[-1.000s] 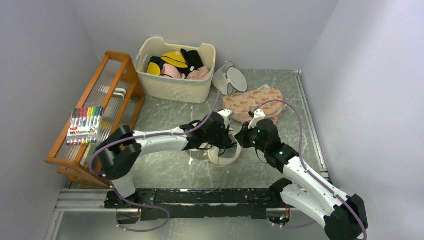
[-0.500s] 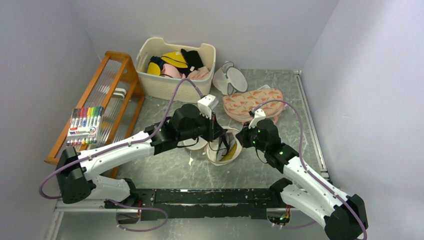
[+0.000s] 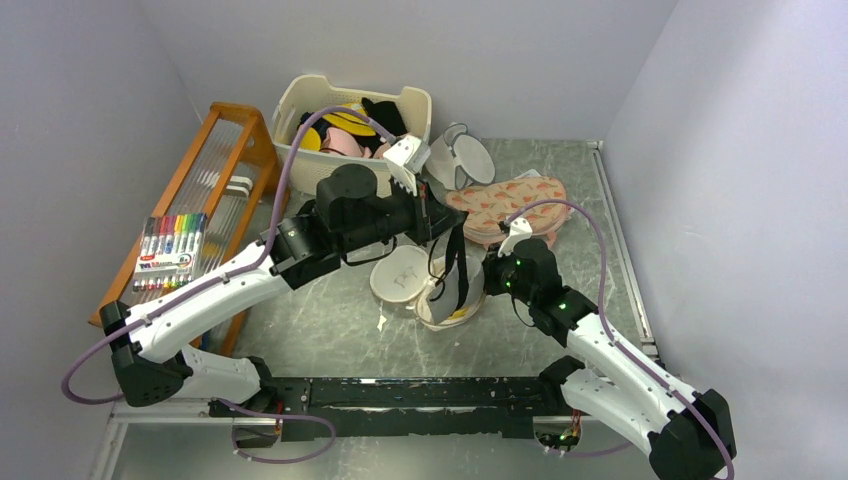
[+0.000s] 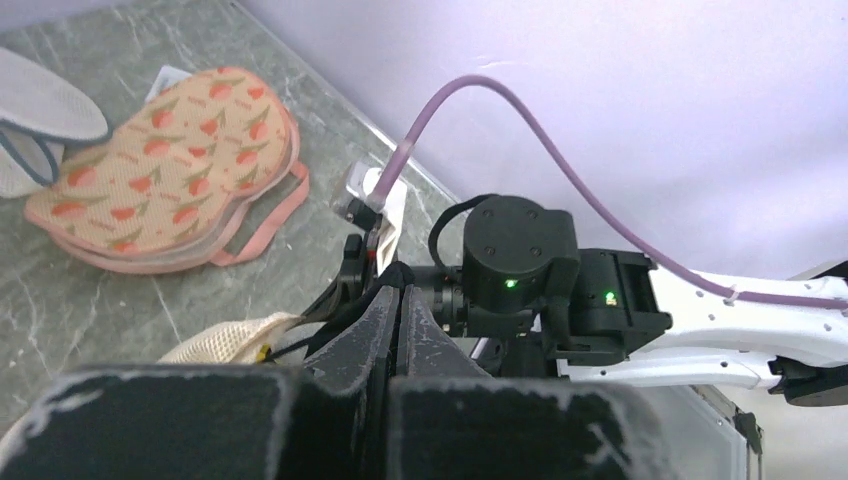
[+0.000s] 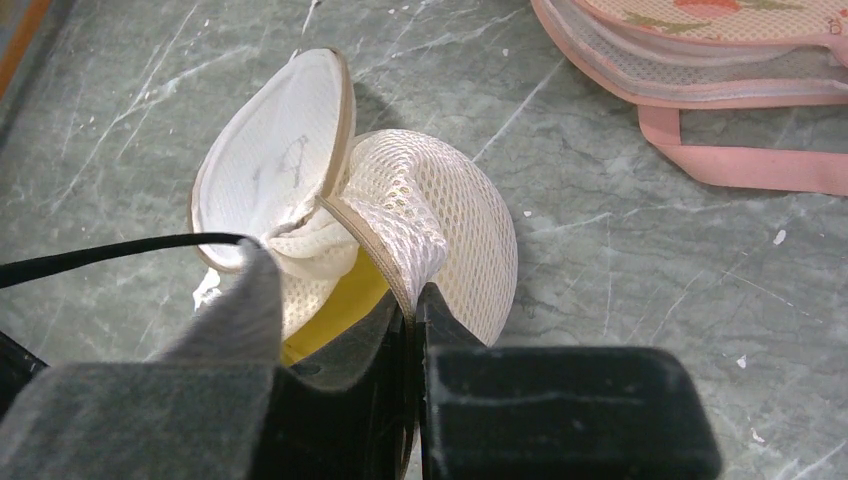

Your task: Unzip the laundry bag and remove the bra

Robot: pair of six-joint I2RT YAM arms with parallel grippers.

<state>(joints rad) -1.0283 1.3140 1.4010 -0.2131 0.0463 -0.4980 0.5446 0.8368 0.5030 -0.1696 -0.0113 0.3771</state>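
White mesh bag [image 3: 462, 302] sits mid-table [image 3: 330, 340], unzipped, mouth up. Its lid [image 3: 398, 275] is flipped open to the left and lies flat beside the body; the right wrist view shows the lid [image 5: 270, 190] hinged at the rim.

Right tool [image 3: 487, 283]: closed on the bag's right-hand rim, mesh wall pinched between the fingers [image 5: 412, 305]. Low, near the table. Judged to be the anchor.

Left tool [image 3: 447, 222]: raised above the bag, a little behind it. Fingers pressed together in its own view [image 4: 398, 300], gripping the bra's black strap.

Bra [image 3: 457, 262]: partly out.
- The strap [image 3: 455, 250] hangs from the left tool down to a grey cup above the mouth.
- A yellow cup [image 5: 345, 300] lies low inside, under the folded mesh.
- How much else is inside cannot be told.

Key relation: the bra lies straight below the left tool. The strap's long axis runs near vertical, leaning slightly back toward the tool. The mouth faces up along about the same line.

Judgement:
- The pull should go on upward, not sideways.
- The right tool's hold on the rim is what would stop the bag rising with the cup.
- Risk: the cup snagging on the folded rim beside the right tool.

Pink pouch [image 3: 505, 205] lies behind, apart from the bag.
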